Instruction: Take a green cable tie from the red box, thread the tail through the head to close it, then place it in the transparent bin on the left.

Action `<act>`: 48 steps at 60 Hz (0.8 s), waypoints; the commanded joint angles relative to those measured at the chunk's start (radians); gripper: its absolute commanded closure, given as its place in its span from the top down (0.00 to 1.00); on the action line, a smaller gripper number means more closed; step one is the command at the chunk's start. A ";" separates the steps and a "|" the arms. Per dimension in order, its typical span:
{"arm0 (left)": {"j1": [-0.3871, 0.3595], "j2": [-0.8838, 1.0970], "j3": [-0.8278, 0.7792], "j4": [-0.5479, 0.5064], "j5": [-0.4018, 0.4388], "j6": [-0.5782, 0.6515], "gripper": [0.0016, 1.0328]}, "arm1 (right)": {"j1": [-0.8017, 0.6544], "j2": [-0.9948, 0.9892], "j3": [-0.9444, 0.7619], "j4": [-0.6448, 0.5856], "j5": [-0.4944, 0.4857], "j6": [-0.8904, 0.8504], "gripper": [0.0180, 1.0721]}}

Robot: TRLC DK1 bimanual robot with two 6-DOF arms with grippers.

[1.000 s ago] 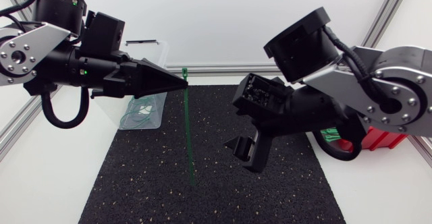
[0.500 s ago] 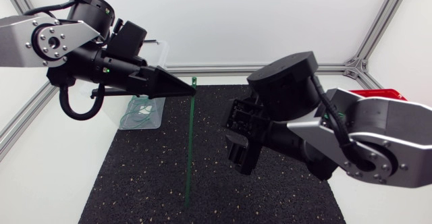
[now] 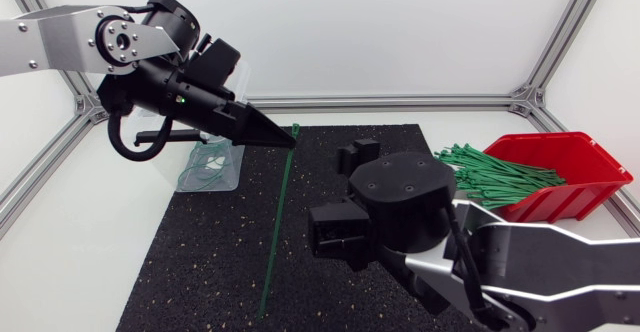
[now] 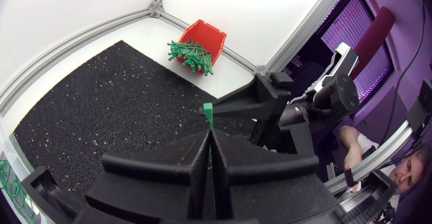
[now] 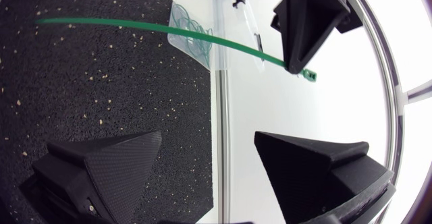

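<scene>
Cable tie (image 3: pixel 280 217), green and not closed, clamped just below its square head between the pressed-together fingertips of left gripper (image 3: pixel 287 141), upper centre-left of the overhead frame. Long axis close to upright in that frame: head uppermost, poking just past the black wedge tips, tail running straight down and slightly leftward to the lower centre-left. Impossible to tell whether the tail end touches the surface.

Beneath, black speckled mat (image 3: pixel 200 272) across the middle of white table (image 3: pixel 70 262), with aluminium frame rails (image 3: pixel 400 100) along the edges. Red box (image 3: pixel 580 172) at mid-right, heaped with loose green ties (image 3: pixel 490 172) spilling over its left lip. Transparent bin (image 3: pixel 228 167) at upper left by the mat's far corner, partly hidden behind left arm (image 3: pixel 120 47), a few looped ties (image 3: pixel 205 162) inside.

Right gripper (image 5: pixel 208 140) spread wide and holding nothing, at lower centre of the overhead frame, aimed toward the tie. From its own wrist camera, strap crossing well ahead of both open fingers, touching neither, pinched near the head end by the other gripper's tip. From the left wrist camera, only the head in sight, standing up out of the seam between the closed fingers, right arm (image 4: pixel 290 109) and red box beyond.
</scene>
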 commanded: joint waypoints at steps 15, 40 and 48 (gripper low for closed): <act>0.033 0.119 0.147 -0.151 0.013 0.130 0.03 | 0.078 0.063 -0.042 0.127 0.000 -0.210 0.95; 0.056 0.219 0.232 -0.307 0.022 0.238 0.03 | 0.187 0.188 -0.033 0.196 -0.011 -0.278 0.95; 0.054 0.242 0.259 -0.339 0.024 0.239 0.03 | 0.202 0.234 -0.022 0.223 -0.022 -0.293 0.95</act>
